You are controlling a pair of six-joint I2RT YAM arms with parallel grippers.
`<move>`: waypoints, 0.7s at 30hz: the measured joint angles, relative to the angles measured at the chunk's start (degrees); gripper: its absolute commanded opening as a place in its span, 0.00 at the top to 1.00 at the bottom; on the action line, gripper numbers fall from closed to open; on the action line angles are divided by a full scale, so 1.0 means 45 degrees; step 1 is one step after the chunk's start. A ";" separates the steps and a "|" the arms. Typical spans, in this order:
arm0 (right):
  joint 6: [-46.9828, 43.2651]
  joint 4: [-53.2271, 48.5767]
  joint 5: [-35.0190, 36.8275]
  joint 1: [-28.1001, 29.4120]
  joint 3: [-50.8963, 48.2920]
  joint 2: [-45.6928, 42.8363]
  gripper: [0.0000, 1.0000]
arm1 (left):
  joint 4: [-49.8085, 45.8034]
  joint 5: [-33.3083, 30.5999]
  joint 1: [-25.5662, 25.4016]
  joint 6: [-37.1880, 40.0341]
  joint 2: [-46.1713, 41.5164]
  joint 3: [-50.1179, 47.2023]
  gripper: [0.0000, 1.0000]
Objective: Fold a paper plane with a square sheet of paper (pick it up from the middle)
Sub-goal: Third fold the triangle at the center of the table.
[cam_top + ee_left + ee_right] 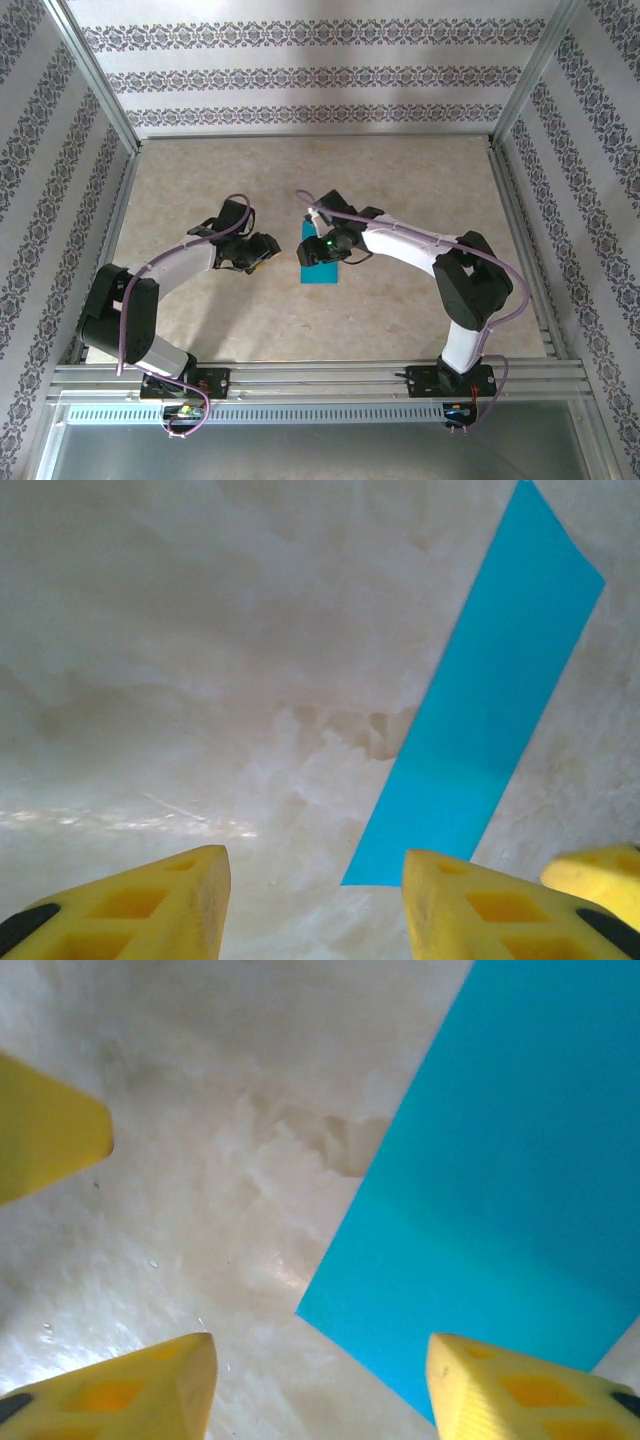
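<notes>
The square sheet of paper [320,270] is teal-blue and lies flat on the table as a narrow rectangle. In the left wrist view the paper [490,690] runs as a slanted strip, its near end just ahead of the right finger. My left gripper [315,865] is open over bare table, just left of the strip, with nothing between its yellow fingers [150,900]. My right gripper [320,1350] is open too, low over the paper's [510,1170] left edge and corner. From above, the right gripper [320,246] covers the sheet's upper part and the left gripper [270,256] stands close on its left.
The marbled beige table [200,190] is fenced by patterned walls and aluminium rails [320,378]. A finger of the other gripper [600,870] shows at the left wrist view's lower right. The left gripper's finger [45,1130] juts in at the right wrist view's left.
</notes>
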 measured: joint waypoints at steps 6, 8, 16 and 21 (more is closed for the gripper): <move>-0.1341 -0.1549 0.2259 0.0947 0.1161 0.1234 0.33 | 0.0034 0.0000 0.0714 -0.0058 -0.0389 -0.0787 0.51; -0.1598 -0.1953 0.2671 0.1035 0.1409 0.1744 0.32 | 0.0049 0.0010 0.0767 -0.0063 -0.0418 -0.0855 0.51; -0.1851 -0.2764 0.3138 0.1200 0.1894 0.2846 0.28 | 0.0267 0.0151 0.0797 -0.0151 -0.0432 -0.1054 0.51; -0.1841 -0.3007 0.3376 0.1200 0.2098 0.3094 0.29 | 0.0325 0.0287 0.0797 -0.0151 -0.0437 -0.1054 0.51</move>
